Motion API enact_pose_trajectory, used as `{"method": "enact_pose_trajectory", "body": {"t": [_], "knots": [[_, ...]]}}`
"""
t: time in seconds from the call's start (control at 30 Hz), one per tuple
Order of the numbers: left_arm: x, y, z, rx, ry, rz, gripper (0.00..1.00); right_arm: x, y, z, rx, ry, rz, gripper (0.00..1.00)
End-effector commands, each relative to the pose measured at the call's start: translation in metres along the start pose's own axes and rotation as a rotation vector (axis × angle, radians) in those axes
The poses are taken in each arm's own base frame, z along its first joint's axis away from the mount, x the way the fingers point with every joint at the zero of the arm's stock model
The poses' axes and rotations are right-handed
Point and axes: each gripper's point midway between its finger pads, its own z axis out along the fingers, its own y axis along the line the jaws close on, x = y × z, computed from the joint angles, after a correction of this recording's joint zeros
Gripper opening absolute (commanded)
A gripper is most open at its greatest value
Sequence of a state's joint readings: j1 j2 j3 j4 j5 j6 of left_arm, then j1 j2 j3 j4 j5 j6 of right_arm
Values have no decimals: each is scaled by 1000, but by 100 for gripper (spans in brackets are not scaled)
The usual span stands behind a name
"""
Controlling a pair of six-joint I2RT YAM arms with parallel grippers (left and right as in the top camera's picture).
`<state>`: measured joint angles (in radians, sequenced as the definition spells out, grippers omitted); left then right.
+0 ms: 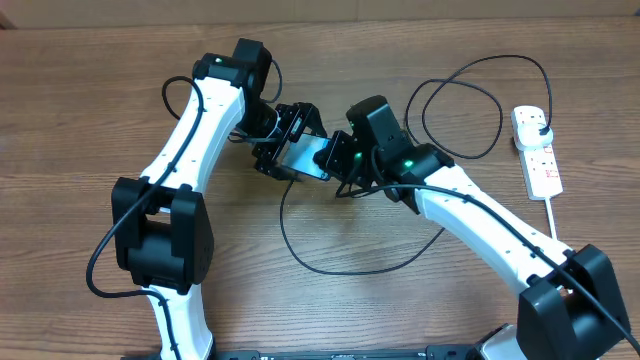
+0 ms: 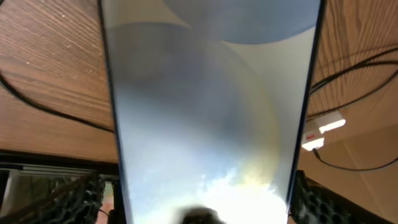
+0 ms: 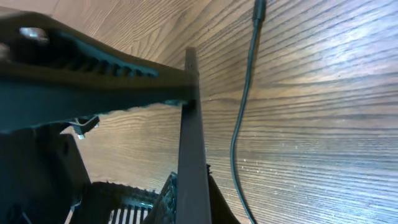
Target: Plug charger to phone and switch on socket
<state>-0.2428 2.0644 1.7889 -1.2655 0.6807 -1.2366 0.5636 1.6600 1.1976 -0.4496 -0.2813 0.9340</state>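
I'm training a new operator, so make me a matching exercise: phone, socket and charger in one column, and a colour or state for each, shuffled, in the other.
Things:
1. phone
2. socket
3. charger

States:
A. black, lying in loose loops
B. white, lying flat at the far right of the overhead view
C. screen lit, held in the right pincer

Pairs: 1-C, 2-B, 3-A
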Motion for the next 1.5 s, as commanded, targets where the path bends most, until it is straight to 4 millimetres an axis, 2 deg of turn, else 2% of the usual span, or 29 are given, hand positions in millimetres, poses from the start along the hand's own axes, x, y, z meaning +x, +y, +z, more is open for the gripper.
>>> {"method": "enact_pose_trajectory", "body": {"t": [0.0,0.1,0.23,0.27,0.37,0.53,0.6,0.67,0.73,0.87,1.0,1.1,1.27,1.37,1.47], "knots": [[7,-16,-6,57,3,144,100,-14,9,-22,-45,-44,-8,4],[8,-27,-8,101,8,234,100,-22,6,-34,-45,-65,10,4],[22,-55,-17,251,81,492,100,-41,-2,-54,-43,-112,47,4],[31,-64,-21,309,112,590,99,-47,-3,-61,-49,-131,55,4],[47,-79,-29,410,161,741,96,-66,-2,-83,-82,-199,72,4],[65,-96,-42,529,217,870,92,-103,-3,-117,-148,-331,222,4],[72,-106,-50,585,240,914,91,-117,3,-125,-213,-369,327,4],[76,-112,-55,612,255,904,90,-130,20,-134,-308,-405,383,4],[77,-120,-60,625,266,843,83,-143,37,-145,-401,-454,432,4],[82,-139,-73,687,262,831,82,-149,50,-152,-463,-500,486,4],[90,-163,-94,779,245,817,74,-149,67,-156,-513,-538,468,4],[88,-175,-103,822,211,782,69,-145,76,-156,-540,-530,476,4],[87,-178,-104,820,216,720,61,-144,83,-156,-573,-521,483,4],[89,-179,-104,825,220,731,54,-142,94,-149,-611,-501,495,4],[89,-179,-103,824,221,716,45,-139,94,-138,-615,-468,552,4]]}}
